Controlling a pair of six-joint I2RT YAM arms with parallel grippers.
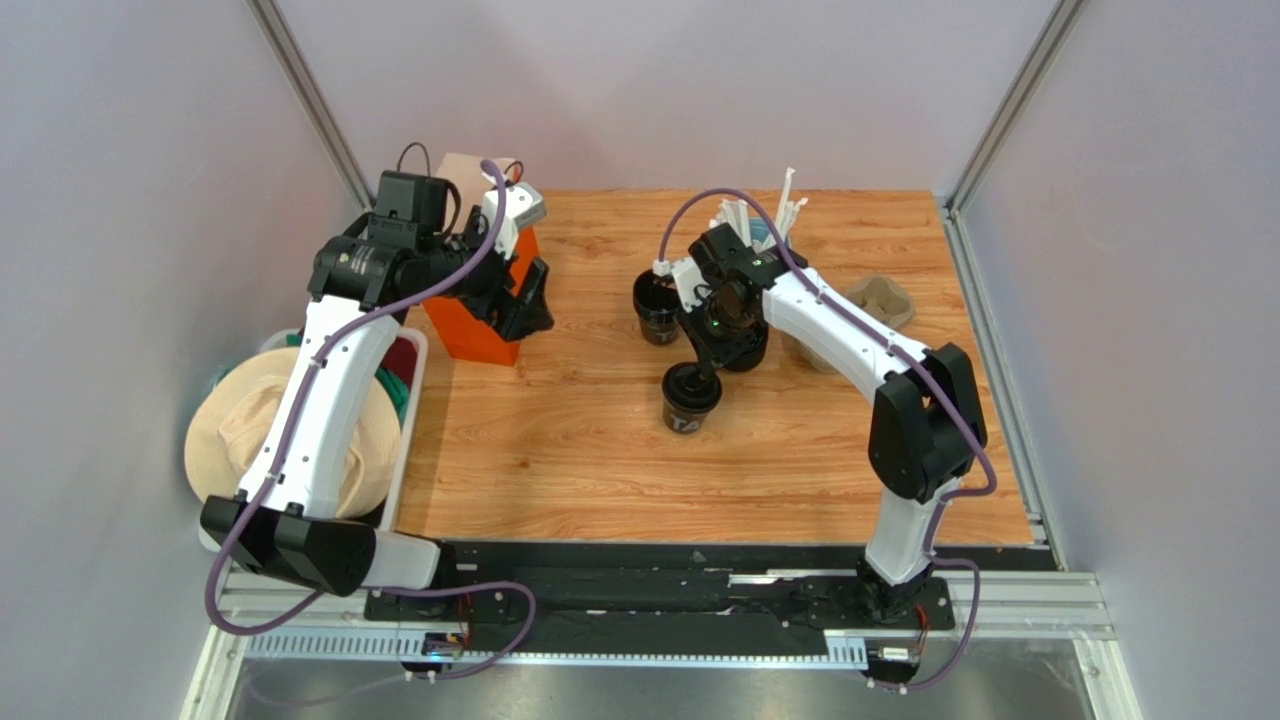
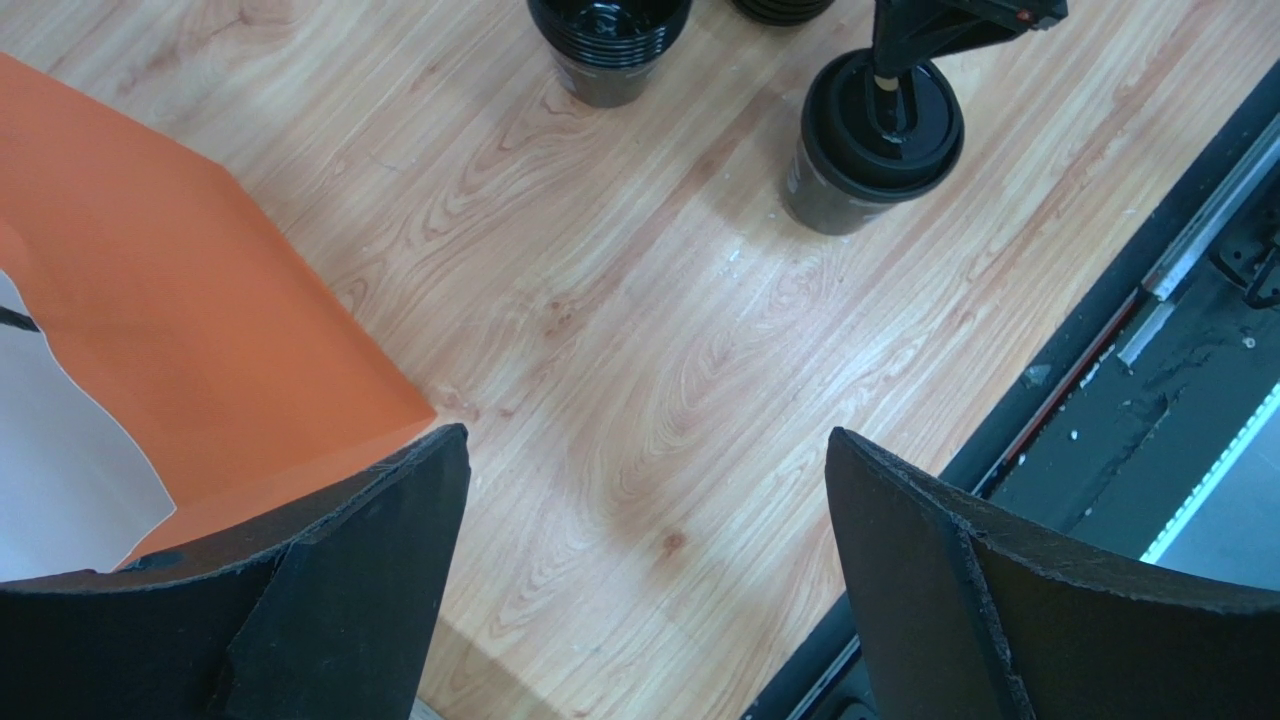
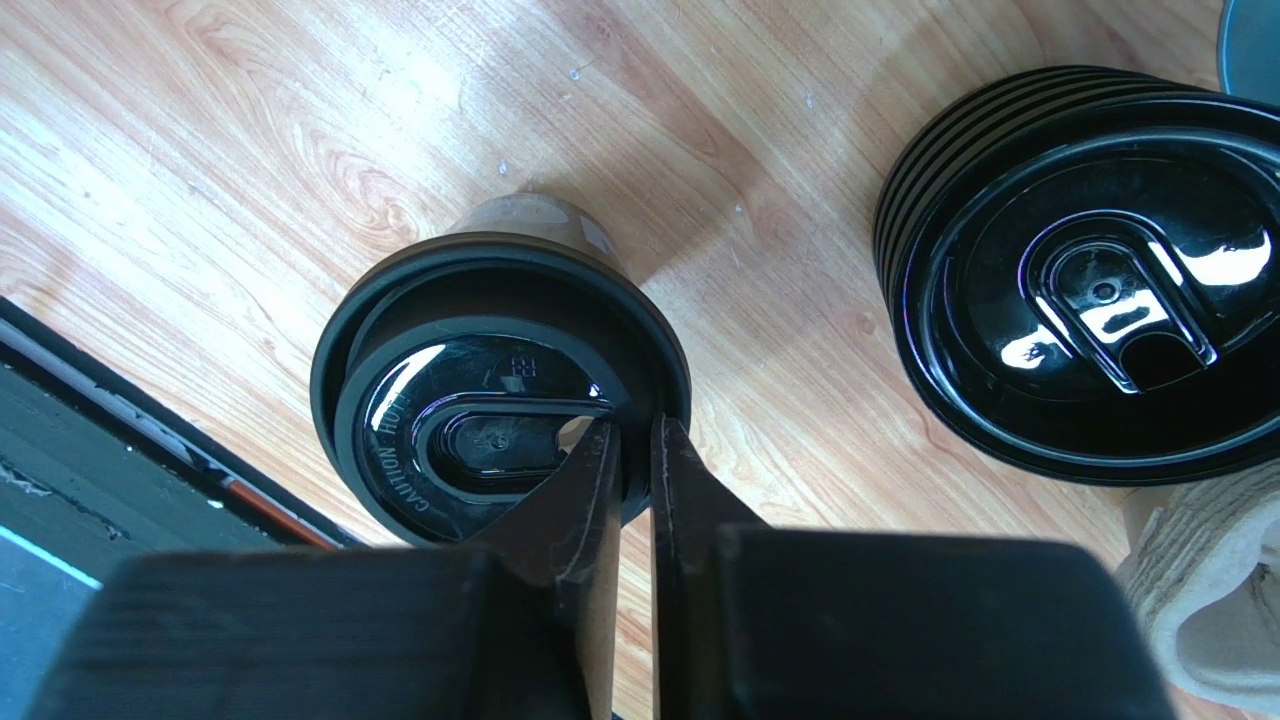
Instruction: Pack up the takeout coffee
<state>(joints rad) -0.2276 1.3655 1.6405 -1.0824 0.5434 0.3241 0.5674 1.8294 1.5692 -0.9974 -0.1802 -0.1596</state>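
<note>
Though the right pincer (image 3: 634, 435) covers part, the lid (image 3: 436, 375) reads CAUTION.

On the table (image 1: 601, 465), seen from above, we find the takeout coffee (image 1: 691, 399) upright near the middle, lid on. The right gripper (image 1: 700, 365) is directly over it, tips at the lid. At 11 o'clock from the coffee stands a stack of cups (image 1: 655, 306). At 1 o'clock, close by, lies a stack of lids (image 3: 1097, 285), with straws (image 1: 787, 192) farther back. The cup tray (image 1: 884, 300) sits at 2 o'clock. The paper bag (image 1: 469, 330) stands at 10 o'clock, the left gripper (image 1: 526, 300) at its 3 o'clock side. Off the table's 9 o'clock edge, a bin (image 1: 416, 360) holds a hat (image 1: 241, 428).
</note>
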